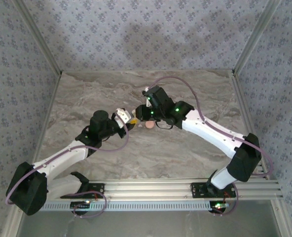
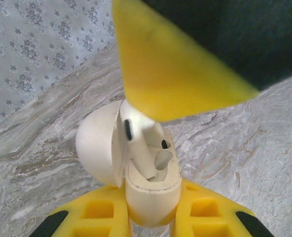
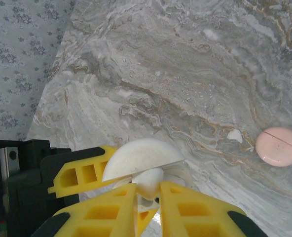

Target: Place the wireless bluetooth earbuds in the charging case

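Observation:
My left gripper (image 2: 153,210) is shut on the base of the whitish charging case (image 2: 153,190), which stands upright with its round lid (image 2: 99,145) swung open to the left. A white earbud (image 2: 136,143) has its stem down in the case's left socket; the right socket (image 2: 163,160) holds the other earbud. My right gripper (image 3: 148,190) is shut on the left earbud (image 3: 150,180), right above the case lid (image 3: 141,154). In the top view the left gripper (image 1: 127,119) and the right gripper (image 1: 140,115) meet at mid-table. A tiny whitish piece (image 3: 234,135) lies on the table.
A round pink puck (image 3: 279,146) lies on the marble table just right of the whitish piece, and it sits below the grippers in the top view (image 1: 150,125). Patterned walls close off the left, back and right sides.

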### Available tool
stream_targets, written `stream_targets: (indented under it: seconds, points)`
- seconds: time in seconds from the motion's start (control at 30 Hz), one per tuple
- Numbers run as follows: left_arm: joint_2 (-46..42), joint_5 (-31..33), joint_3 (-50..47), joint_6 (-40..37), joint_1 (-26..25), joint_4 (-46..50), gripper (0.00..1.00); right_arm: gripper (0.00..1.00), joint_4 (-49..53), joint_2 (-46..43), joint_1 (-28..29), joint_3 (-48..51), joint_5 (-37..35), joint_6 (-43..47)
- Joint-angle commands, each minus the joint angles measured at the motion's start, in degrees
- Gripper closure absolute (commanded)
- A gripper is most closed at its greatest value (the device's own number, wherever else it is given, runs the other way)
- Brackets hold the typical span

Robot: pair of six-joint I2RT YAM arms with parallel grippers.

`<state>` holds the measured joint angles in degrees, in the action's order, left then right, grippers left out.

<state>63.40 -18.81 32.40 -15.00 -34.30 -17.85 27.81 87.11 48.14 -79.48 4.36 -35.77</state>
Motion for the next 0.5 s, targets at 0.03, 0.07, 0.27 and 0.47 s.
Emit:
stream_targets:
  seconds: [0.03, 0.07, 0.27, 0.47]
  points:
    - [-1.61, -0.61, 0.4, -0.46, -0.41, -2.27, 0.87, 0.83, -1.07, -2.36, 0.74, 0.82, -2.43, 3.23]
    - [-1.61, -0.62, 0.45, -0.46, -0.41, -2.22, 0.87, 0.83, -1.1, -2.51, 0.95, 0.88, -2.8, 3.58]
    - [-1.58, -0.91, 0.47, -0.29, -0.41, -2.21, 0.87, 0.83, -2.17, -3.42, 1.66, 1.7, -4.2, 5.82]
    - [-1.52, -0.88, 0.58, -0.29, -0.41, -2.29, 0.87, 0.75, -2.81, -3.62, 1.06, 1.83, -2.52, 4.09]
